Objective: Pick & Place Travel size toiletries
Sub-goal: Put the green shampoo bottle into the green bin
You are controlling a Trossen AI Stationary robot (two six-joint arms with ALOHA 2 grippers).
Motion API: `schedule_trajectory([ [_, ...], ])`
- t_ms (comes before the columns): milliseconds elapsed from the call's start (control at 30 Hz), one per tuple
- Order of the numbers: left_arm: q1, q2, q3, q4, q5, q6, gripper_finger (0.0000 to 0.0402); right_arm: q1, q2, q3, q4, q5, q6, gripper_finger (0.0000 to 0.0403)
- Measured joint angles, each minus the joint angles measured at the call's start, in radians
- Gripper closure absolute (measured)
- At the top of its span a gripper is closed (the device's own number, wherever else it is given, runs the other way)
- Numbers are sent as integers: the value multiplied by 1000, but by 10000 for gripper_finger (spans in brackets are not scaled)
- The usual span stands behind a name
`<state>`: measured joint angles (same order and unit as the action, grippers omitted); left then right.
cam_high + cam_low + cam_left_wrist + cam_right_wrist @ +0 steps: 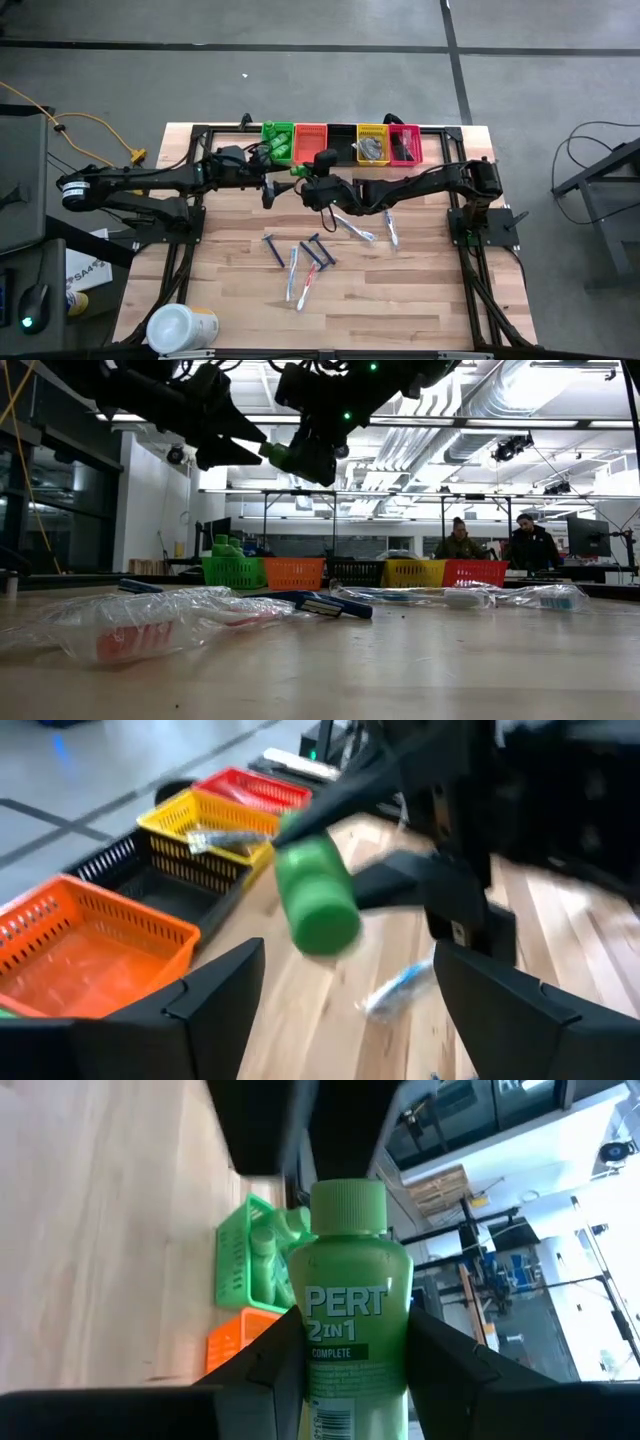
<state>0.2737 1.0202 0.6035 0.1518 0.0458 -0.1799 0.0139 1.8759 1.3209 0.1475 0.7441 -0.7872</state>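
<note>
A green mini bottle labelled PERT 2in1 hangs in the air above the table's middle, with my right gripper shut on it. In the high view the bottle shows between the two arms, just in front of the orange bin. My left gripper stands open just to the left of the bottle, with nothing between its fingers. In the low view the bottle is well above the tabletop. My right gripper pinches the bottle's lower body between its two fingers, which lie along the bottle. It comes from the table's right, nearly level. The bottle is lifted clear, and its cap points away from the gripper, toward the table's left.
Green, orange, black, yellow and red bins line the far edge. Blue razors and wrapped toothbrushes lie on the table's middle. A white tub lies near the front left corner. Two people stand in the room behind.
</note>
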Motion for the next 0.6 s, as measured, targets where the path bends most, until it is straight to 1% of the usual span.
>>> schedule_trajectory([
  [233, 0, 11, 0, 39, -4, 3, 110, 0, 0, 0, 10, -49, -3, 270],
  [367, 0, 18, 0, 41, -4, 3, 110, -1, 2, 0, 76, -53, -3, 270],
  [467, 0, 20, 0, 41, -7, 2, 110, -1, 12, 0, 103, -111, 8, 270],
  [600, 0, 20, 0, 40, -12, 0, 110, 0, 44, -1, 135, -97, 1, 270],
])
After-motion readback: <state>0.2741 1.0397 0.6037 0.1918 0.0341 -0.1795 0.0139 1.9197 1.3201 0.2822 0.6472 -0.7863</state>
